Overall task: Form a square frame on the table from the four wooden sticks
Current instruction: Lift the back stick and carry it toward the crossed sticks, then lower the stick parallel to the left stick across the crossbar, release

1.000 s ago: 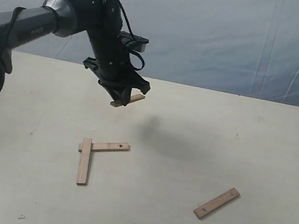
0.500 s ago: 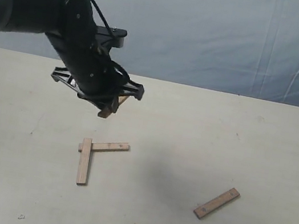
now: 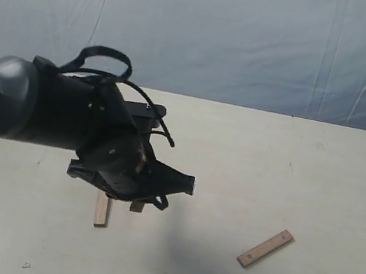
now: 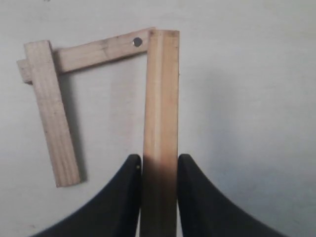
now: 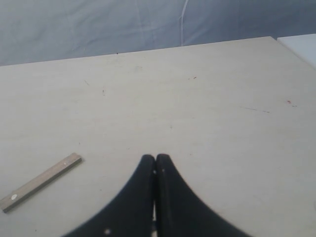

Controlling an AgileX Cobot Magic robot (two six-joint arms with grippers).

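Observation:
My left gripper (image 4: 159, 165) is shut on a wooden stick (image 4: 161, 113), held low over the table (image 3: 317, 182). The stick's far end meets the screw-hole end of a second stick (image 4: 94, 52), which crosses under a third stick (image 4: 52, 111); the three form an open U shape. In the exterior view the left arm (image 3: 65, 120) hides most of them, and only the end of one stick (image 3: 101, 210) and the held stick's tip (image 3: 136, 206) show. The fourth stick (image 3: 265, 248) (image 5: 40, 181) lies apart to the right. My right gripper (image 5: 156, 159) is shut and empty, above bare table.
A blue-grey cloth backdrop (image 3: 257, 36) hangs behind the table's far edge. A white surface (image 5: 302, 45) borders the table in the right wrist view.
My left arm has moved across with the stick, from beyond the two joined sticks to just over them. The fourth stick has not moved.

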